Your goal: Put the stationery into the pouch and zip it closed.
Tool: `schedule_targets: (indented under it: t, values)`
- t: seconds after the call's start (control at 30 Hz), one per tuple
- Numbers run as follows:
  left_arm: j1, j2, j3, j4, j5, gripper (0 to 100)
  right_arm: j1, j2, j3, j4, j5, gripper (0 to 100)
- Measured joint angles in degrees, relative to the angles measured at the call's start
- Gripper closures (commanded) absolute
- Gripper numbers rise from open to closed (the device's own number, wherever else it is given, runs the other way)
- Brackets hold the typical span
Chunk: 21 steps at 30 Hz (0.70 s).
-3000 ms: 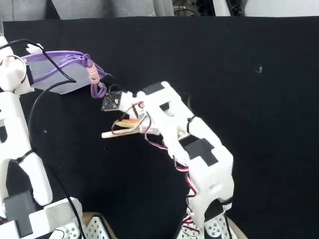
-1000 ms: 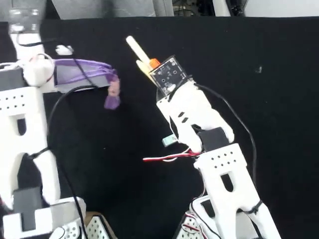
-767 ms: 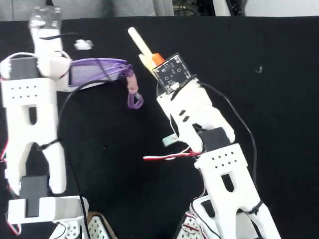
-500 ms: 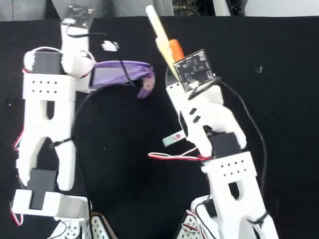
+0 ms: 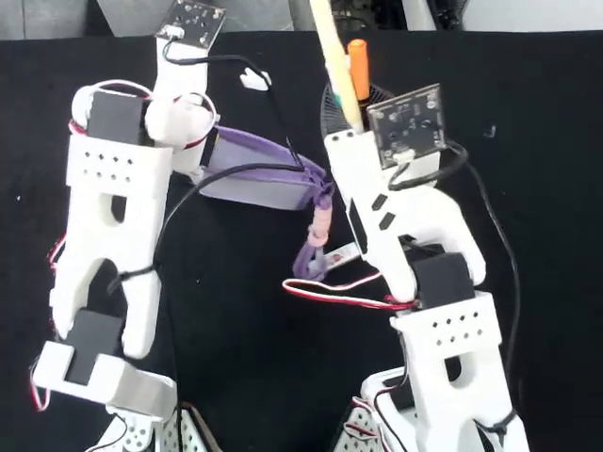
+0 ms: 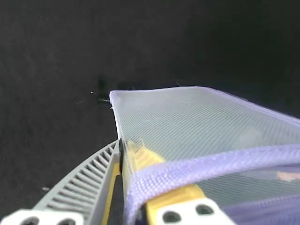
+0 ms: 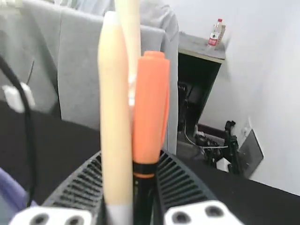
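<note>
High view: pouch (image 5: 259, 179), likely soft, limp mesh, aloft, edge pinched by left gripper (image 5: 203, 155); hold near zip; pens (image 5: 358, 71), probably light, stiff, slick, upright, clamped low in right gripper (image 5: 347, 118).

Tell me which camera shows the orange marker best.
The right wrist view: the marker stands close up, beside a cream pen in the right tool. The high view catches its top, small. The left wrist view faces the pouch.

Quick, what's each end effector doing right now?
Left end effector: shut on the pouch edge.
Right end effector: shut on the cream pen and orange marker.
</note>
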Motion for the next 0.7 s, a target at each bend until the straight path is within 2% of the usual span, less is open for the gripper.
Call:
schedule_targets:
  t: [0.27, 0.5, 0.7]
  values:
    - [-0.4, 7.0, -5.1, -0.1, 0.2, 97, 0.0, -0.2, -0.6, -7.0, -7.5, 98.7]
    - [-0.5, 7.9, -6.3, -0.1, 0.3, 97, -3.6, -0.3, 1.5, -15.9, -8.3, 98.7]
    - [0.4, 9.3, -9.1, -0.1, 0.3, 97, -3.6, -4.5, 4.8, -17.5, -8.3, 98.7]
